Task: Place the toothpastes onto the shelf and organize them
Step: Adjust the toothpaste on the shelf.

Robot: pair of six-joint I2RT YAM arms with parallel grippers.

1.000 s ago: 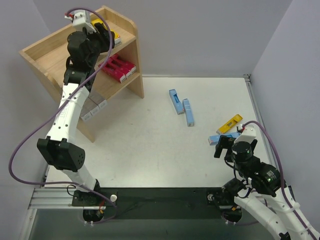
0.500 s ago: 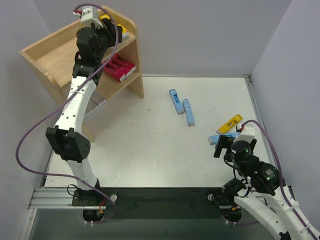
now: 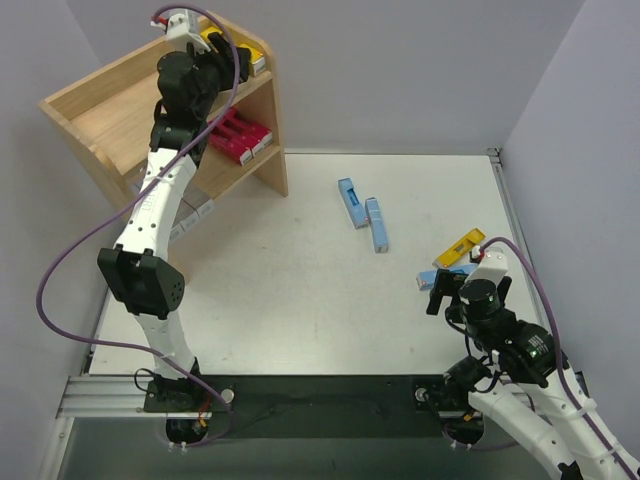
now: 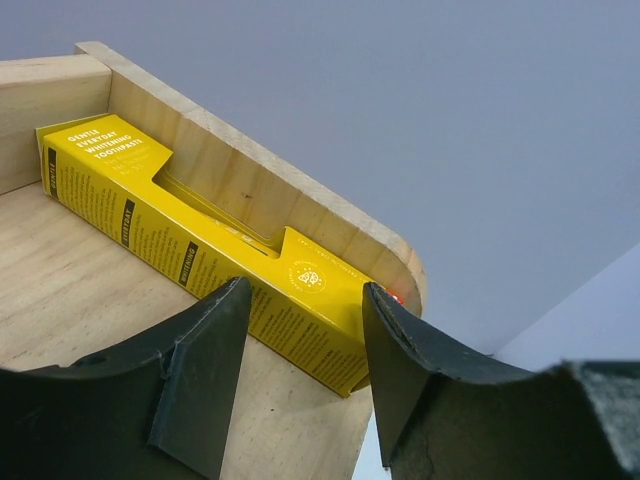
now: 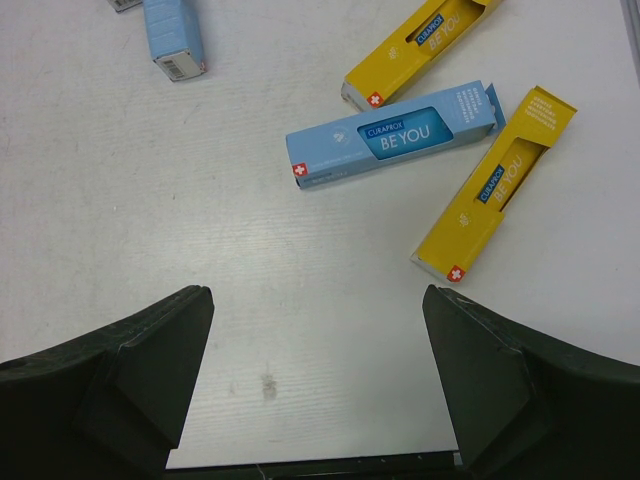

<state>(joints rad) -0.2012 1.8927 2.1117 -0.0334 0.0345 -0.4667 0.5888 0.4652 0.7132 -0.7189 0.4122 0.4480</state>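
Yellow toothpaste carton (image 3: 225,45) lies on the top tier of the shelf (image 3: 95,120), in its 2 o'clock corner as seen from above. The left gripper (image 3: 208,55) is right over the carton, and that arm hides much of it. Magenta cartons (image 3: 240,138) sit on the lower tier. Silver-grey cartons (image 3: 190,218) show at that tier's 7 o'clock end, partly behind the arm. Two light blue cartons (image 3: 350,202) lie mid-table, long axes roughly 12 to 6. The right gripper (image 3: 465,290) hangs at the 4 o'clock side of the table (image 3: 300,300), the nearer arm to what lies loose there.

In the left wrist view the yellow carton lies flat along the raised wooden rim (image 4: 250,190), running from 10 to 4 o'clock. Its near end shows in the gap between the half-spread fingers. I cannot tell whether they press on it or only stand in front.

In the right wrist view the jaws stand wide apart over bare table, holding nothing. A Curaprox blue carton (image 5: 395,135) lies at 1 o'clock, long axis about 9 to 3, so a grasp likely needs the wrist turned. One yellow carton (image 5: 495,185) lies at 2 o'clock. A second yellow carton (image 5: 420,45) and another blue carton (image 5: 175,35) are cut off at the top edge.
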